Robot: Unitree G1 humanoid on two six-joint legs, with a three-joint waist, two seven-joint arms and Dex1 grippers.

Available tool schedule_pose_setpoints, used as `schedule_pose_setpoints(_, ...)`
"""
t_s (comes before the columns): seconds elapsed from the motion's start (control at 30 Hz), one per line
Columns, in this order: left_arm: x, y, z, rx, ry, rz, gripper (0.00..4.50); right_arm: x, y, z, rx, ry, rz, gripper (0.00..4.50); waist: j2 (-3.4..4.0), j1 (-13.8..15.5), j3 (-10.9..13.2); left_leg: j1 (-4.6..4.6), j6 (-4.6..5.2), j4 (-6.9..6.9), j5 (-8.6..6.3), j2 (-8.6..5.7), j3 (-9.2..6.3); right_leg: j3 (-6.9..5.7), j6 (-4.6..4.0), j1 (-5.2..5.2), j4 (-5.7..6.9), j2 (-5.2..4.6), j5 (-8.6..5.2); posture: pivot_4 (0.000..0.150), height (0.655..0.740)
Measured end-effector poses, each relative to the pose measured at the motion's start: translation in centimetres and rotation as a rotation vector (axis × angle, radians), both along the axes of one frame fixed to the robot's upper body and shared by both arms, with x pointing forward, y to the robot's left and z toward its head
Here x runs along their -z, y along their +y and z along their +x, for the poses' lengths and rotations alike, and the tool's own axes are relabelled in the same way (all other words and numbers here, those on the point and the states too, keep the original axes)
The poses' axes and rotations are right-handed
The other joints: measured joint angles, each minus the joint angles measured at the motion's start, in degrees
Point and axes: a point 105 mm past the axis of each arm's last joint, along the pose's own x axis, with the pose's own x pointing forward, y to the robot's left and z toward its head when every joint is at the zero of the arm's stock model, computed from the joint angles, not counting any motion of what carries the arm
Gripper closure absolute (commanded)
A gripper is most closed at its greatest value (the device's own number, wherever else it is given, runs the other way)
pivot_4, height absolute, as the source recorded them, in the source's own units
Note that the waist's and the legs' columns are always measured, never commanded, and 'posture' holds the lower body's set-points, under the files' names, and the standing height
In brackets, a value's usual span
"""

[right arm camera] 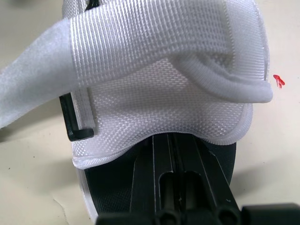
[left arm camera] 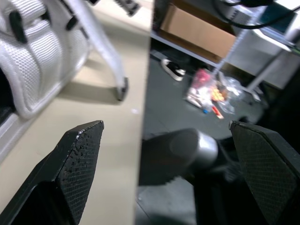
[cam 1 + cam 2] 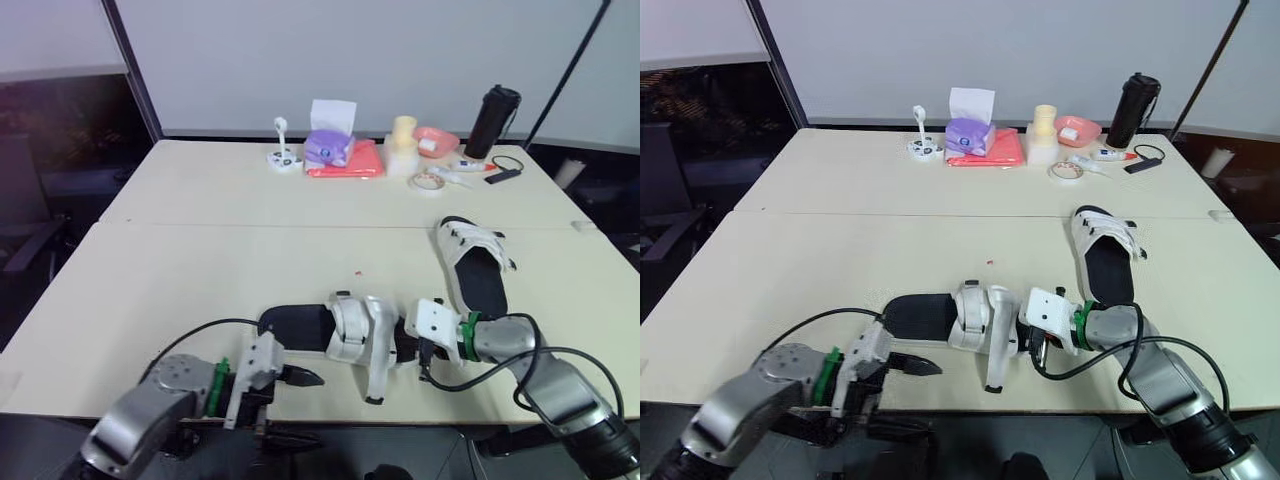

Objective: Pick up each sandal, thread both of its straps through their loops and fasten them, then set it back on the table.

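Observation:
The near sandal (image 3: 340, 335) lies flat by the table's front edge, black sole, white mesh straps. One strap (image 3: 377, 372) hangs loose toward the edge; in the right wrist view the other strap (image 1: 154, 37) arches over the footbed. My right gripper (image 3: 425, 352) is shut, and its closed fingers (image 1: 187, 187) rest over the sandal's black footbed at its right end. My left gripper (image 3: 298, 378) is open just off the front edge, left of the loose strap, holding nothing. Its fingertips (image 2: 82, 140) stand wide apart. A second sandal (image 3: 470, 262) lies at the right.
Along the table's far side stand a tissue box (image 3: 332, 115), a purple pouch (image 3: 327, 148) on a red cloth, a cream tape stack (image 3: 402, 145), a pink bowl (image 3: 436, 140), a black bottle (image 3: 493, 120) and a tape roll (image 3: 428, 182). A table seam (image 3: 300, 225) crosses the middle.

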Motion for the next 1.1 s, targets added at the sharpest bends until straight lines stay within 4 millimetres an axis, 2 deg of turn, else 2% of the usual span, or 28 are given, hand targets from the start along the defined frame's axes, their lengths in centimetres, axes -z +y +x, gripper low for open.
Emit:
schedule_pose_setpoints(0.17, 0.7, -2.3, 0.5, -0.026, 0.021, -0.042, 0.03, -0.1, 0.1, -0.7, 0.017, 0.006, 0.004, 4.5, 0.17, -0.1, -0.1, -0.03, 0.13, 0.03, -0.19, 0.0, -0.01, -0.08, 0.11, 0.01, 0.0, 0.03, -0.14, 0.15, 0.74)
schedule_pose_setpoints(0.43, -0.1, -5.4, 1.2, 0.028, 0.051, -0.074, 0.03, -0.1, 0.1, -0.9, 0.032, 0.011, 0.003, 4.5, 0.18, -0.1, -0.1, -0.03, 0.18, 0.16, -0.32, -0.04, -0.02, -0.16, 0.23, 0.13, 0.0, 0.06, -0.22, 0.15, 0.74)
schedule_pose_setpoints(0.6, 0.0, -6.4, 1.7, 0.032, 0.103, -0.083, 0.03, -0.1, 0.0, -0.9, 0.037, 0.011, 0.003, 4.5, 0.18, 0.0, -0.1, -0.02, 0.18, 0.22, -0.32, -0.05, -0.05, -0.18, 0.24, 0.17, 0.02, 0.08, -0.21, 0.15, 0.74)
schedule_pose_setpoints(0.9, 0.7, -7.2, 1.2, 0.06, 0.205, -0.028, 0.03, -0.1, 0.0, -0.9, 0.04, 0.012, 0.003, 4.5, 0.18, -0.1, -0.1, -0.01, 0.18, 0.27, -0.32, -0.05, -0.07, -0.18, 0.26, 0.2, 0.03, 0.11, -0.21, 0.15, 0.74)
schedule_pose_setpoints(1.0, 0.5, -7.5, 1.3, 0.057, 0.209, -0.028, 0.83, -0.1, 0.0, -0.8, 0.041, 0.012, 0.003, 4.5, 0.18, -0.1, -0.1, -0.01, 0.18, 0.29, -0.32, -0.05, -0.07, -0.18, 0.26, 0.21, 0.03, 0.11, -0.21, 0.15, 0.74)
schedule_pose_setpoints(1.1, 0.3, -8.0, 1.3, 0.059, 0.216, -0.041, 2.48, -0.1, 0.1, -0.8, 0.041, 0.012, 0.005, 4.5, 0.18, -0.1, -0.1, -0.01, 0.18, 0.29, -0.32, -0.05, -0.07, -0.18, 0.26, 0.21, 0.04, 0.12, -0.2, 0.15, 0.74)
